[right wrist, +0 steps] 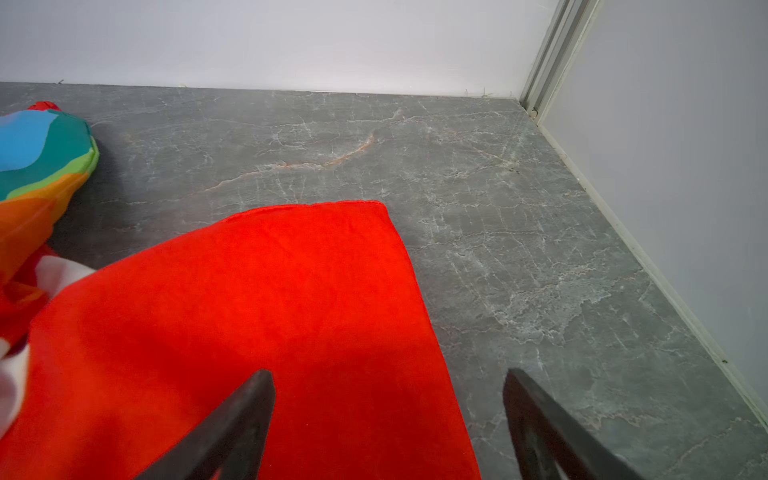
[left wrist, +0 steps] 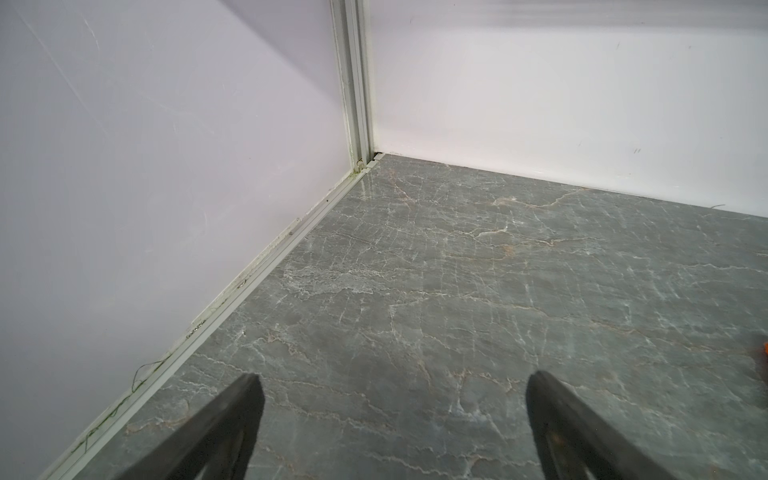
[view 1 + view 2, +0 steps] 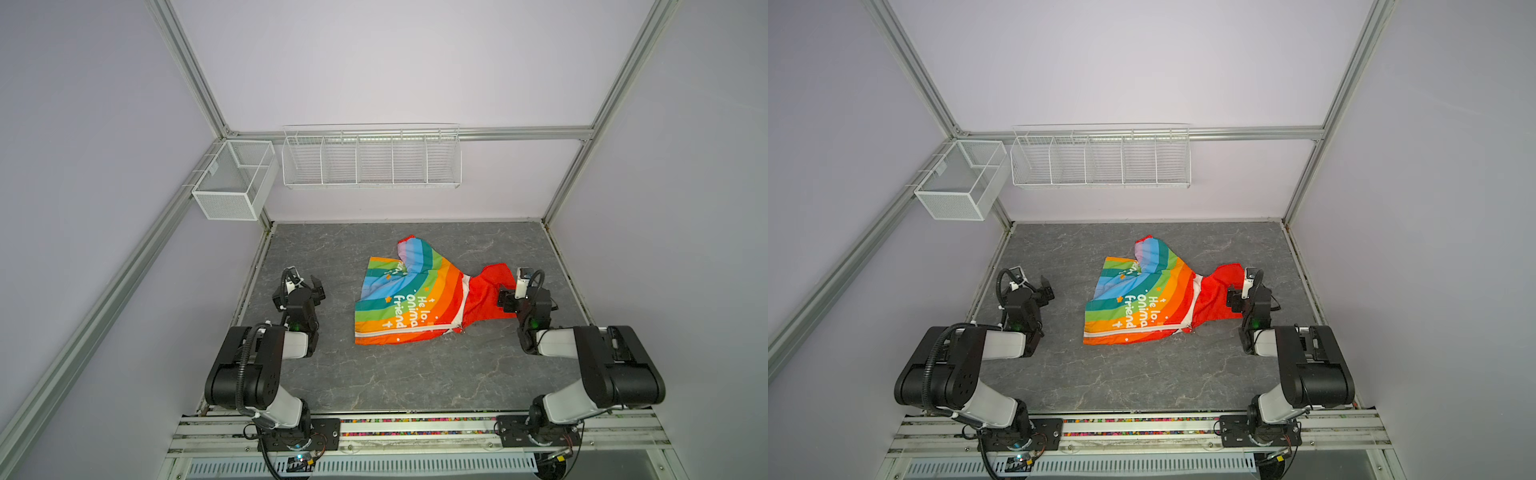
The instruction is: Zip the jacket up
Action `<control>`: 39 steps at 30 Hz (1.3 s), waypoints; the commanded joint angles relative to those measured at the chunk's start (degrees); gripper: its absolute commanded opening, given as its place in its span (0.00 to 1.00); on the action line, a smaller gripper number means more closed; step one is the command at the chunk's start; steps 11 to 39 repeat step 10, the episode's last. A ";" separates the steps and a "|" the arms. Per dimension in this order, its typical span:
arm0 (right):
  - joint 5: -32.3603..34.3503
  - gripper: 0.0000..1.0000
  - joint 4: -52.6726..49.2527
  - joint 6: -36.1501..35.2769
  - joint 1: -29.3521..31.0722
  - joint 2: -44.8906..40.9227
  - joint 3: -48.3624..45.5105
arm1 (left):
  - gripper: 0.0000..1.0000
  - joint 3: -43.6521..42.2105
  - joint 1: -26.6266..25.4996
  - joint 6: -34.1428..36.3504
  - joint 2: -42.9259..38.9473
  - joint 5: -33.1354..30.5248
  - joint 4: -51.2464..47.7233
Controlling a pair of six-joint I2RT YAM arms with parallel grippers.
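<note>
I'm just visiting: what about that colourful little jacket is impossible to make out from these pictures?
- Both top views: the zipper is too small to show how far it is closed.
- Both top views: the jacket lies rainbow side up, hiding its underside.
- Left wrist view: the picture's edge cuts off all but an orange sliver.
- Right wrist view: whether the open right gripper touches the hood is unclear.

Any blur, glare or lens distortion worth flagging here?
In both top views: frame rails splay, wide-angle distortion; even light. Left wrist view: faint sheen on the table near the corner. Right wrist view: jacket hood oversaturated red, nearest fabric blurred.
</note>
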 commanded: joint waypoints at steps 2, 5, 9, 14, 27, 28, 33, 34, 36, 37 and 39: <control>-0.49 0.89 0.36 -1.04 -0.33 -0.05 0.91 | 0.99 0.13 0.23 -0.18 0.13 0.63 -0.02; -0.95 0.89 -0.10 -0.94 -0.59 -0.09 1.14 | 0.99 0.21 0.24 -0.18 0.13 0.63 -0.05; -0.95 0.89 0.15 -0.94 -0.49 -0.17 0.96 | 0.99 0.15 0.20 -0.18 0.18 0.63 -0.12; -0.95 0.89 0.33 -0.94 -0.57 -0.17 0.81 | 0.99 0.15 0.24 -0.18 0.15 0.63 -0.12; -0.95 0.89 0.33 -0.94 -0.57 -0.17 0.81 | 0.99 0.15 0.24 -0.18 0.15 0.63 -0.12; -0.95 0.89 0.33 -0.94 -0.57 -0.17 0.81 | 0.99 0.15 0.24 -0.18 0.15 0.63 -0.12; -0.95 0.89 0.33 -0.94 -0.57 -0.17 0.81 | 0.99 0.15 0.24 -0.18 0.15 0.63 -0.12; -0.95 0.89 0.33 -0.94 -0.57 -0.17 0.81 | 0.99 0.15 0.24 -0.18 0.15 0.63 -0.12; -0.95 0.89 0.33 -0.94 -0.57 -0.17 0.81 | 0.99 0.15 0.24 -0.18 0.15 0.63 -0.12; -0.95 0.89 0.33 -0.94 -0.57 -0.17 0.81 | 0.99 0.15 0.24 -0.18 0.15 0.63 -0.12; -0.95 0.89 0.33 -0.94 -0.57 -0.17 0.81 | 0.99 0.15 0.24 -0.18 0.15 0.63 -0.12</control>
